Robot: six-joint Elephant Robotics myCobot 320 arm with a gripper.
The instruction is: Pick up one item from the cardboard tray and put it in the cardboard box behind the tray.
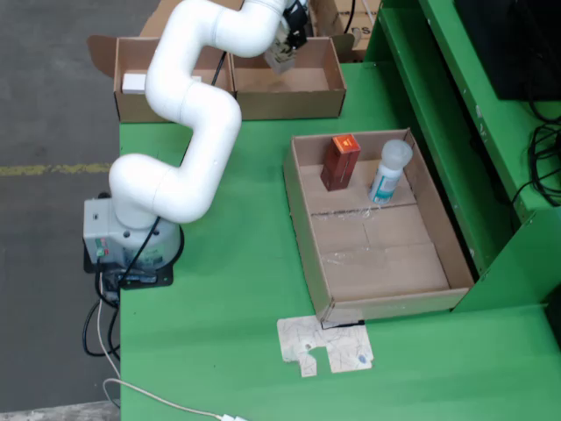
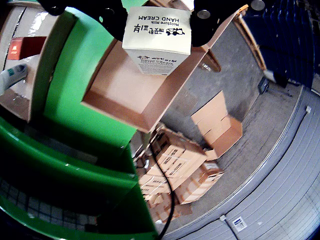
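Note:
My gripper (image 1: pixel 282 54) is shut on a white hand cream carton (image 2: pixel 157 37) and holds it above the open cardboard box (image 1: pixel 289 88) behind the tray. In the wrist view the carton sits between the two black fingers (image 2: pixel 111 17), over the box's bare floor (image 2: pixel 132 92). The cardboard tray (image 1: pixel 386 263) lies on the green table and holds a red-brown box (image 1: pixel 340 162) and a white bottle (image 1: pixel 390 171) at its far end. Both also show at the left edge of the wrist view, the red box (image 2: pixel 21 47) and the bottle (image 2: pixel 12 75).
A second open cardboard box (image 1: pixel 166 96) stands left of the first, with a white item (image 1: pixel 133 83) inside. A flat cardboard scrap (image 1: pixel 324 346) lies in front of the tray. A raised green ledge (image 1: pixel 456 132) runs along the right. Stacked cartons (image 2: pixel 180 165) sit on the floor beyond the table.

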